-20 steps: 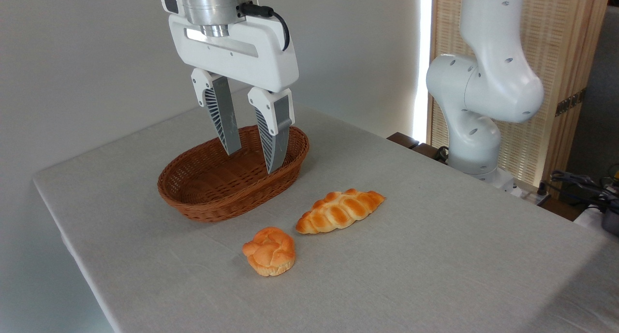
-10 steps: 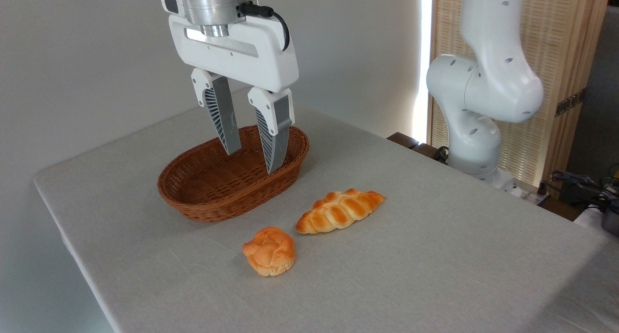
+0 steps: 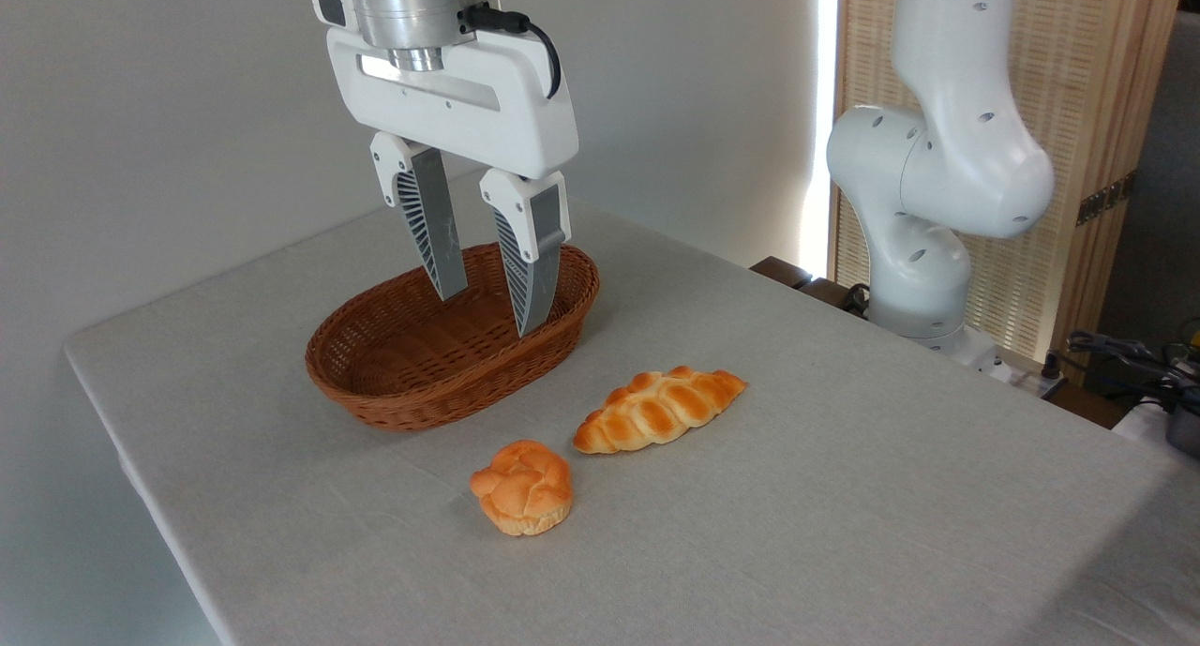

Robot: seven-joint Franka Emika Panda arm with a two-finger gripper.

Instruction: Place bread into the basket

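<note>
The bread (image 3: 522, 487), a small round golden bun with a knotted top, lies on the grey tablecloth near the front. Behind it and to the left stands the oval brown wicker basket (image 3: 375, 398), with nothing inside it. My gripper (image 3: 487, 313) hangs above the basket's right half, fingers pointing down and spread apart, open and holding nothing. The bun lies well in front of the gripper, apart from it.
A longer braided loaf (image 3: 658, 409) lies right of the bun, between it and the arm's white base (image 3: 923, 252) at the back right. The table's left edge (image 3: 131, 458) runs close past the basket. Cables and a dark object sit at the far right.
</note>
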